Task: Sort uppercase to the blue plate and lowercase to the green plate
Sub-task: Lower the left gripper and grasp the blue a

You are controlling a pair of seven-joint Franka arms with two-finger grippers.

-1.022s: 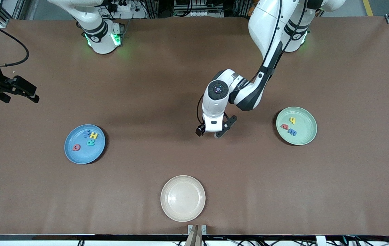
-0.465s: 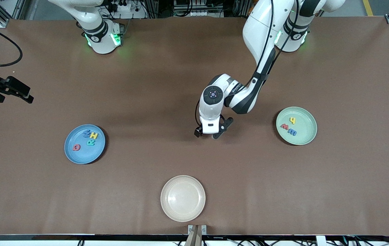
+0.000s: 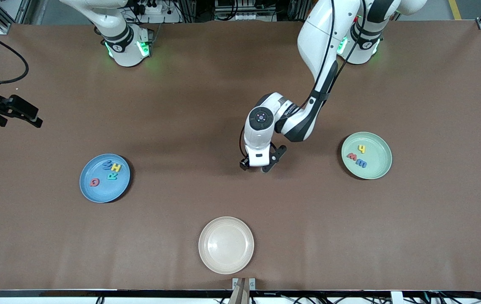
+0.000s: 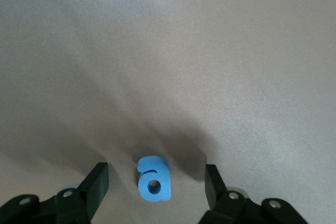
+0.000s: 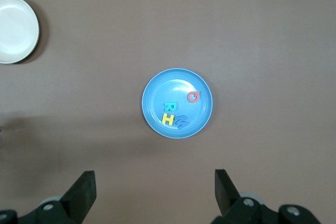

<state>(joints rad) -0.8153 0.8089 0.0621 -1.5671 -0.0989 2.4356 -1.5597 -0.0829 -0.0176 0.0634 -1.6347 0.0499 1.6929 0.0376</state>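
Left wrist view showed my left gripper [image 4: 155, 182] low over the table [image 3: 413, 232], fingers apart around the blue lowercase a [image 4: 154, 179] without touching. My right gripper [image 5: 155, 192] waited spread wide above the blue plate [image 5: 152, 114] holding four capitals.

— What else is out there?

— A round beige plate [image 3: 226, 245], bare inside, sitting flat on the brown table [image 3: 434, 236].

— Whereabouts?

— Close to the table's edge nearest the front camera, about midway along it. A small metal bracket [image 3: 243, 283] is fixed at that edge, just beside the beige plate.
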